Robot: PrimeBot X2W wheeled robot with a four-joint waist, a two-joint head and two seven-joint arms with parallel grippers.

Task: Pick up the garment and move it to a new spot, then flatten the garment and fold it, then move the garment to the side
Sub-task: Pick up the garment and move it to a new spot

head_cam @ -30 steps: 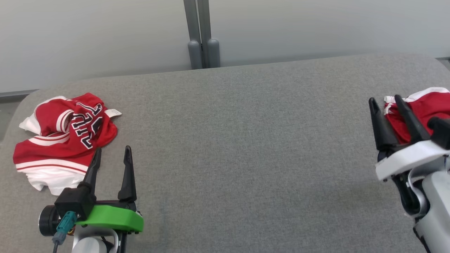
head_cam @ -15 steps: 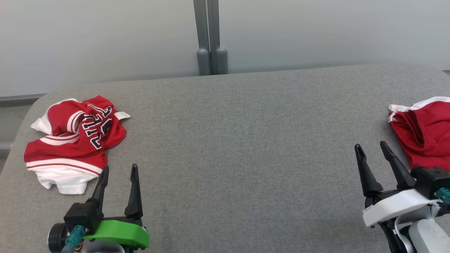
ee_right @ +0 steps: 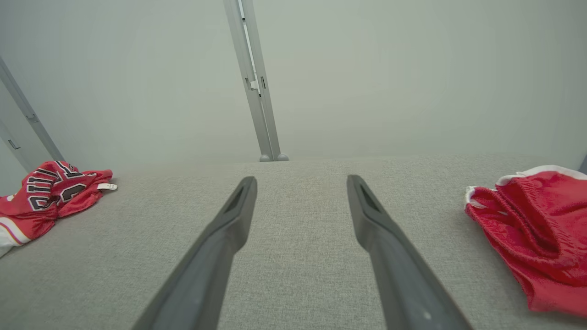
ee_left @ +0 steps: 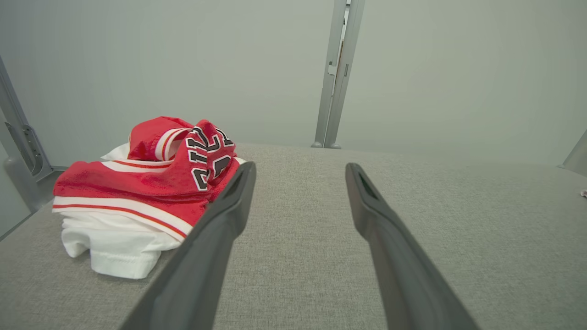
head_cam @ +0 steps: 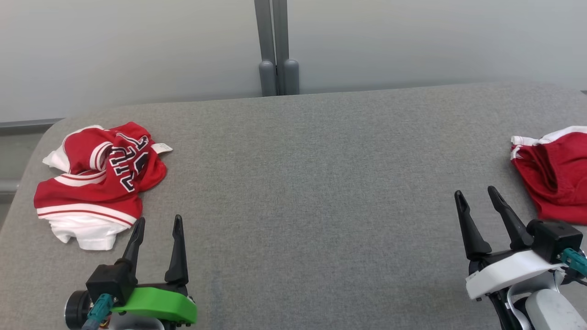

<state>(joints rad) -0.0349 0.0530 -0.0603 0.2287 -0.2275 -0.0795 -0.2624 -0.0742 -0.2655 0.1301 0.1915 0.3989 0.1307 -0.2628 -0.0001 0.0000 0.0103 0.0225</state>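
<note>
Plainly, nothing is in hand yet. The left gripper and the right gripper both stand at the near edge of the grey bench, fingers spread wide and empty. A crumpled red-and-white jersey lies at the left end of the bench, just beyond and to the left of the left gripper, and apart from it. A second red garment with white trim lies at the right end, partly cut off in the head view. It is to the right of the right gripper and not touching it.

The first risk is one of choice. The task names one garment and two lie here, so a reach to the wrong one would waste the pick. I judge the jersey the likelier, but cannot be sure.

The jersey is bunched in several layers. A pinch on the top fold may lift one layer and drag the rest, or catch the small white label and slip off. The cloth looks slick and may slide from narrow fingers. Both pieces sit close to the bench's ends, so a sideways tug could pull one over the side. If the fingertips come down too steeply, they may dig into the padded cover rather than the cloth.
</note>
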